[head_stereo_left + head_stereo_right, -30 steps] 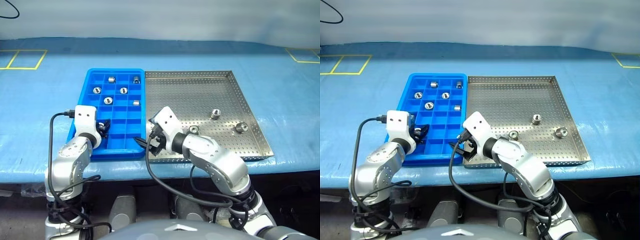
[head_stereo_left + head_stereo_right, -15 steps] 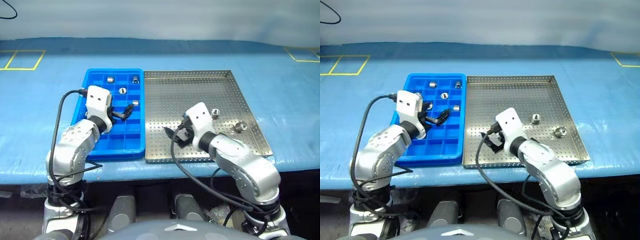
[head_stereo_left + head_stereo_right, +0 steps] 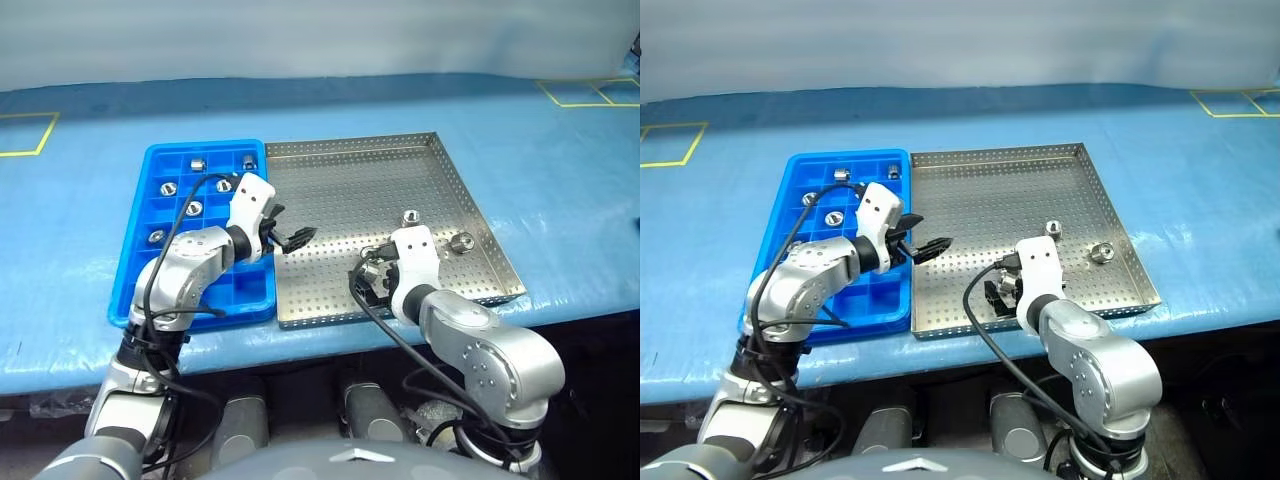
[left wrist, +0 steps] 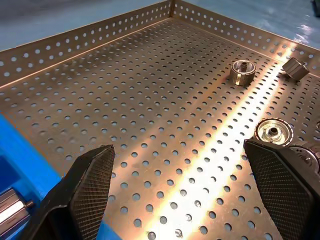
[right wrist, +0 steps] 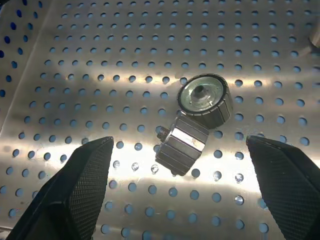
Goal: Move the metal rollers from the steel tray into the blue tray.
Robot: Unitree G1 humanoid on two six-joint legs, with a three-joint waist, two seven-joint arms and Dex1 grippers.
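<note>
Your right gripper (image 5: 182, 165) hangs wide open directly over two touching metal rollers (image 5: 192, 122); your left gripper (image 3: 291, 238), also wide and empty, sits farther off.

steel tray (image 3: 350, 190) is shiny perforated metal, rollers (image 5: 202, 102) glossy and ribbed, blue tray (image 3: 135, 270) smooth glossy plastic.

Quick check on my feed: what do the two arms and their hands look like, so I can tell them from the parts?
Both arms are rounded silver-grey metal segments with black joints, each ending in a white boxy wrist block. A black cable loops from each wrist back along the arm. The left hand and right hand each have two black fingers; the wrist views show wedge-shaped finger pads with fine cross-hatched texture.
</note>
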